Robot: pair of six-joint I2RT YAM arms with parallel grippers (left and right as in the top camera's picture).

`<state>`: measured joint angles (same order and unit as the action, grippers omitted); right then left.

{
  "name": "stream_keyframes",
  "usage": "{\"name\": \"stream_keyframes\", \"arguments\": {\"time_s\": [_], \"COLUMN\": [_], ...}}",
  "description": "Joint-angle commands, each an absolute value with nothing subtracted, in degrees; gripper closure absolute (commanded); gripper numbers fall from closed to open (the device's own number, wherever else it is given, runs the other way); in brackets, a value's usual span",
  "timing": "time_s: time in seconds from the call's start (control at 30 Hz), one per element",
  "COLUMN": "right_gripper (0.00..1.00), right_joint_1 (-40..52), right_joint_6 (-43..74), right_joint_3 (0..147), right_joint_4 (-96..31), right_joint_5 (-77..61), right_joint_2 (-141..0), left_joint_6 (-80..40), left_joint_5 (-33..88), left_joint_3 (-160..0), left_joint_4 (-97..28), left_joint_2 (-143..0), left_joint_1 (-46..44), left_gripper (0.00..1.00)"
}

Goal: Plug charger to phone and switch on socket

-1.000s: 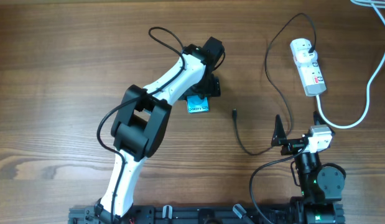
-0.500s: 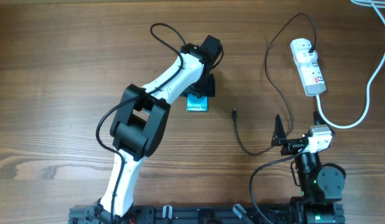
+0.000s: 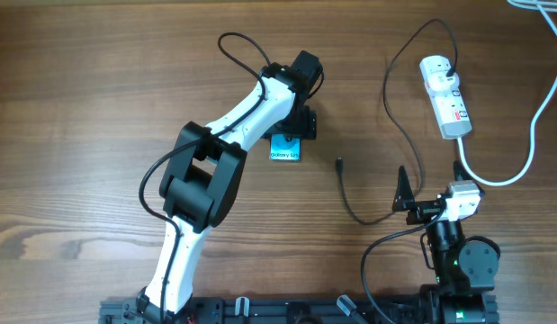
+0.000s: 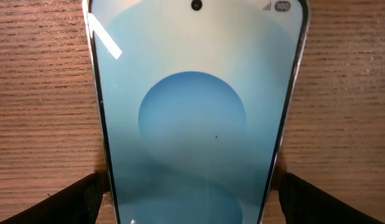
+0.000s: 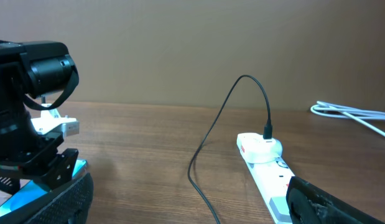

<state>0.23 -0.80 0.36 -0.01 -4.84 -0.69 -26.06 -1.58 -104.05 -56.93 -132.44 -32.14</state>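
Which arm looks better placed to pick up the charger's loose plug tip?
Right. The right gripper is open and free, and the charger's plug tip lies loose between the arms, while the left gripper is clamped on the phone.

The wooden desk (image 3: pixel 80 90) filled the whole overhead frame; behind it, a plain brown wall (image 5: pixel 180 43) stood.

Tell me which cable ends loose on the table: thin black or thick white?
The thin black charger cable: its plug tip lies free on the wooden table; the thick white lead runs out of frame.
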Motion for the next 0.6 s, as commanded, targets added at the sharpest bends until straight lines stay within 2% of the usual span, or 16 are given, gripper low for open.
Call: {"name": "stream_keyframes", "arguments": {"time_s": [0.0, 0.1, 0.17, 0.37, 0.47, 0.57], "right_gripper": [0.00, 0.00, 0.00, 0.00, 0.00, 0.00], "right_joint_1": [0.43, 0.43, 0.43, 0.43, 0.43, 0.43], "right_joint_6": [-1.43, -1.45, -1.43, -1.45, -1.45, -1.43], "right_joint_3": [0.32, 0.32, 0.32, 0.32, 0.32, 0.32], "right_joint_4": [0.12, 0.12, 0.12, 0.12, 0.12, 0.12], "right_joint_5": [-4.45, -4.45, -4.47, -4.47, -4.45, -4.47], "right_joint_2": [-0.58, -0.58, -0.58, -0.58, -0.58, -0.58], "left_joint_6": [-28.36, -28.34, -28.36, -31.40, -31.38, -31.31], "left_joint_5": [-1.15, -1.13, -1.15, -1.15, -1.15, -1.15], "left_joint_3": [-102.96, -102.96, -102.96, -102.96, -102.96, -102.96], "left_joint_4": [-55.24, -53.93, -53.80, -55.20, -55.20, -55.18], "left_joint_2": [-134.39, -134.39, -134.39, -134.39, -134.39, -134.39], "left_joint_1": [-31.73, -31.73, -31.73, -31.70, -31.70, -31.70], "left_gripper": [0.07, 0.07, 0.15, 0.19, 0.27, 0.21]}}
